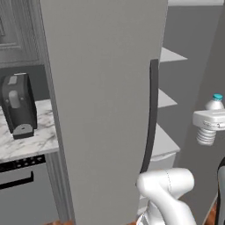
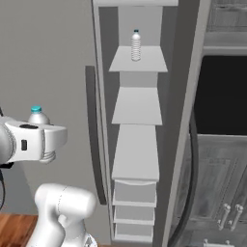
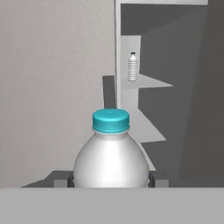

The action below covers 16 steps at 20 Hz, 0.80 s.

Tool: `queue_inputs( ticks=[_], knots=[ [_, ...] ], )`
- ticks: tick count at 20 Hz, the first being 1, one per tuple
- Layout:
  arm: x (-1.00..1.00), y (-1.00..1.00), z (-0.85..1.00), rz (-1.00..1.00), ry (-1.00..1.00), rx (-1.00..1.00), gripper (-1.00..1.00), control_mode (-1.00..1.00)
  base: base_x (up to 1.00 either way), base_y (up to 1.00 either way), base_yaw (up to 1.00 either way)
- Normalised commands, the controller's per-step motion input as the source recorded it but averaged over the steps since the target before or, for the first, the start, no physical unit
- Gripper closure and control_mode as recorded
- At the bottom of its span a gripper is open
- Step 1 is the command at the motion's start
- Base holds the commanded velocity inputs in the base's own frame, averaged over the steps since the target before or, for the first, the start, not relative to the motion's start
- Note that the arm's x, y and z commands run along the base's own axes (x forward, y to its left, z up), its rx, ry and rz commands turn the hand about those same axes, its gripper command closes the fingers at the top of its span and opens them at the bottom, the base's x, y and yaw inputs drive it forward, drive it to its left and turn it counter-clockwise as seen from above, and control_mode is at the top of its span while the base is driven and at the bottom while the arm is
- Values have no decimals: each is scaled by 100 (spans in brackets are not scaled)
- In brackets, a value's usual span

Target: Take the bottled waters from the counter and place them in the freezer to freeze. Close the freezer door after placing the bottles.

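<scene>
Standing open, the freezer door (image 1: 103,110) swung well clear of the freezer (image 2: 137,144), its dark bar handle (image 1: 151,114) on the free edge. The hand (image 2: 41,142) was clamped on one bottled water (image 3: 111,162), held upright, cap up, in open air in front of the shelves and apart from both the door edge and the shelf edges. The second bottled water (image 2: 136,46) stood upright on the upper shelf (image 2: 144,62), about midway between its front and back. The shelves below lay bare. Left of the door, a dark appliance (image 1: 17,105) sat on the marble tabletop (image 1: 33,143).
</scene>
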Motion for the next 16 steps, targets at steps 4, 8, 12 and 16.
queue_inputs(
  ticks=[4,8,12,16],
  knots=[
    [0,0,0,0,0,0,100,100,31,-29,0],
    [0,0,0,0,0,0,100,100,36,-55,0],
    [0,0,0,0,0,0,100,100,48,-53,0],
    [0,0,0,0,0,0,100,100,44,-47,0]
  ],
)
